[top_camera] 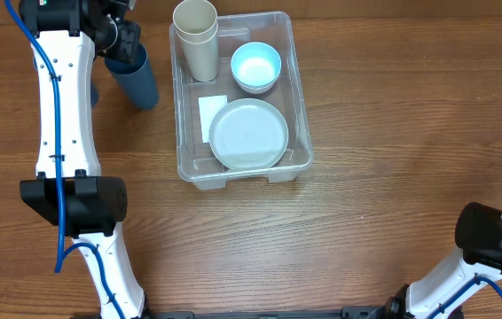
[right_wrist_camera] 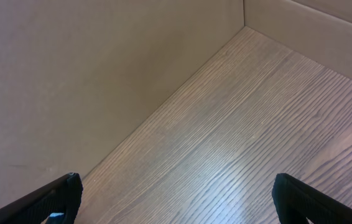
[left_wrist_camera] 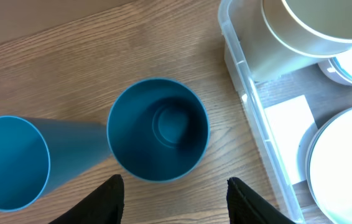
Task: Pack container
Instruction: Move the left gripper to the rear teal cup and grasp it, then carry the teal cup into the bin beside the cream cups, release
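The wooden table [top_camera: 384, 133] carries the container [top_camera: 177, 133] at its far middle, a clear bin already holding a pale plate [top_camera: 248, 133] at the near end, a stack of beige cups [top_camera: 196, 40] in the far left corner and a light blue bowl [top_camera: 255, 66] beside them. Just left of the bin stand two dark blue cups, one upright [left_wrist_camera: 157, 130] and its neighbour [left_wrist_camera: 11, 162] close against it (touching or not, I cannot tell). The left gripper [left_wrist_camera: 175, 182] hovers above the upright cup, fingers half open and holding nothing; the right gripper [right_wrist_camera: 176, 186] is spread wide, over bare wood well away at the near right. The likely trouble is in the grasp: a finger coming down on the neighbour's side could nudge that cup and tip it. Free room in the bin is also scarce, so a cup carried in might catch the rim or the beige stack. The white label [top_camera: 212, 115] on the bin's floor shows no writing I can read.
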Robot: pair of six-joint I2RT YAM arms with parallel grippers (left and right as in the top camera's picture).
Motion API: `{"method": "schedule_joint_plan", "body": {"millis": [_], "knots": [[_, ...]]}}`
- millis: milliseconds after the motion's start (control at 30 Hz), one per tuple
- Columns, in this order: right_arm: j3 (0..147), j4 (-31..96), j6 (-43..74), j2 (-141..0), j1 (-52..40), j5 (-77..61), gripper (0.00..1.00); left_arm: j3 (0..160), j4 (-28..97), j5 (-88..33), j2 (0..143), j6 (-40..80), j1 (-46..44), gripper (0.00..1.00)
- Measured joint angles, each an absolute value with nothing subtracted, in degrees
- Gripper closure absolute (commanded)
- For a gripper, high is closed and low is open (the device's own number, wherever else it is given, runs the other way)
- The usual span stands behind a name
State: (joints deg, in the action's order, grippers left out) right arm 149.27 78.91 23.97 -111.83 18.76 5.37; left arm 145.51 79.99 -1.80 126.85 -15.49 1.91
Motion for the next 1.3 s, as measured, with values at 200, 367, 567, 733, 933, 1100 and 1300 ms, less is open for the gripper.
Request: {"method": "schedule_joint_plan", "body": {"millis": [200,367,567,733,933,1100,1300], "knots": [[149.3,78.9,24.0,-111.8,18.8,5.3,0.0,145.6,81.6,-2.5,131.3,-16.7,1.9,0.48],[149.3,78.9,24.0,-111.8,18.8,5.4,0.0,145.6,81.9,-3.0,134.8,-16.8,1.9,0.64],[149.3,78.9,24.0,-111.8,18.8,5.4,0.0,145.6,81.9,-3.3,134.8,-17.1,1.9,0.71],[149.3,78.9,24.0,-111.8,18.8,5.3,0.0,145.6,82.4,-3.5,134.8,-17.1,1.9,0.71],[149.3,78.9,24.0,-111.8,18.8,5.3,0.0,145.6,83.2,-3.5,134.8,-17.1,1.9,0.72],[149.3,78.9,24.0,-111.8,18.8,5.4,0.0,143.4,81.3,-4.3,134.8,-17.1,1.9,0.76],[149.3,78.9,24.0,-111.8,18.8,5.4,0.0,140.2,78.8,-4.5,134.8,-17.0,1.9,0.96]]}}
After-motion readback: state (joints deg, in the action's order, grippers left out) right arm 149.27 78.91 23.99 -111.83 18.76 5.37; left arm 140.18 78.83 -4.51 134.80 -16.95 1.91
